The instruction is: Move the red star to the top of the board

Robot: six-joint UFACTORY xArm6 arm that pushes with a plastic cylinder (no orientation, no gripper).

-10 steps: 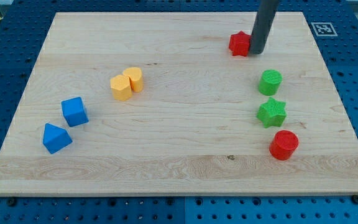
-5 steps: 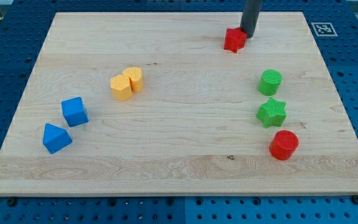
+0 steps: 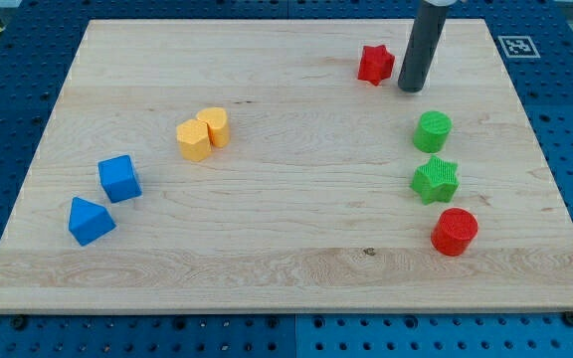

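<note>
The red star point(image 3: 375, 64) lies near the view's top edge of the wooden board point(image 3: 286, 249), right of centre. My tip point(image 3: 412, 89) stands just to the star's lower right, a small gap apart from it. The dark rod rises from the tip out of the view's top.
A green cylinder point(image 3: 432, 130), a green star point(image 3: 435, 180) and a red cylinder point(image 3: 455, 231) line up below the tip on the right. Two yellow blocks point(image 3: 203, 133) touch each other left of centre. A blue cube point(image 3: 119, 178) and a blue wedge-like block point(image 3: 91, 220) sit at the left.
The tip went up behind the star, then came back down to its lower right. The red star shifted slightly up and left and turned.
</note>
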